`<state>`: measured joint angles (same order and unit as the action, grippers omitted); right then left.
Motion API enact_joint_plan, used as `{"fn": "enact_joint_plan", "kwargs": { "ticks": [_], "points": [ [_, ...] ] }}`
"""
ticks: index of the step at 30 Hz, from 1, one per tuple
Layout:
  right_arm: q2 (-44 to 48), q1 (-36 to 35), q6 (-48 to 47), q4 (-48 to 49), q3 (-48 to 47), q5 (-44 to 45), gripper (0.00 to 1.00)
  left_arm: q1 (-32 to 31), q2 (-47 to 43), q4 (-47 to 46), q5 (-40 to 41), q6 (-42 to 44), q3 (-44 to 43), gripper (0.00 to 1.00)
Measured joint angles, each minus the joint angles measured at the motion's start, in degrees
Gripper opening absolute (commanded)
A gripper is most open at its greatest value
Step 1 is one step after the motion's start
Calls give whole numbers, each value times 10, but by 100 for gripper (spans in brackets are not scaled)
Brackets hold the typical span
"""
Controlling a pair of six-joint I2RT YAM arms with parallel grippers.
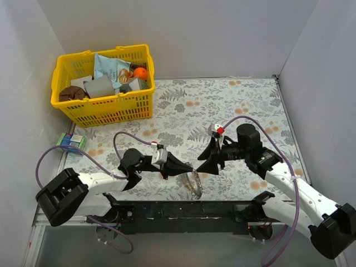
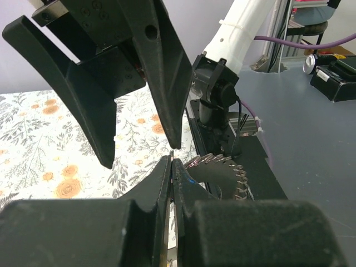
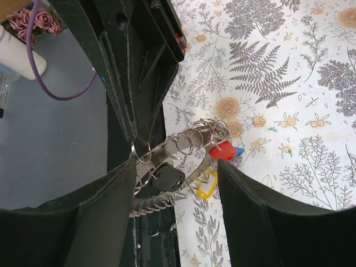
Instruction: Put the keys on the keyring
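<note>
Quick map of your table right now

Your keyring (image 1: 196,183) is held up above the near edge of the mat (image 1: 239,105), about mid-table, with the keys (image 3: 222,151) bunched against it on the mat side. Your left gripper (image 1: 187,171) meets it from the left, and your right gripper (image 1: 210,162) hangs just behind and to its right. The basket (image 1: 105,108) is far-left, with a small box (image 1: 71,142) in front of it beside the mat.

Shiny metal keyring (image 3: 189,142), glossy plastic keys (image 3: 221,151), matt printed cloth (image 3: 289,83)
</note>
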<state>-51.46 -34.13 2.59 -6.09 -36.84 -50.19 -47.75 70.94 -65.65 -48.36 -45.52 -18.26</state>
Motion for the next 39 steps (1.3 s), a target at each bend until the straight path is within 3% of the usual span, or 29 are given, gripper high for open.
{"fn": "enact_joint_plan", "kwargs": {
  "ticks": [14,21,39],
  "points": [
    [0,0,2,6,-1,-29,43,0,-18,-3,-6,-10,-3,0],
    [-4,0,5,17,-1,-46,37,0,-18,-4,-6,-14,-11,0],
    [2,1,18,19,-6,-49,33,0,-9,-15,-3,-23,-33,0]
  ]
}}
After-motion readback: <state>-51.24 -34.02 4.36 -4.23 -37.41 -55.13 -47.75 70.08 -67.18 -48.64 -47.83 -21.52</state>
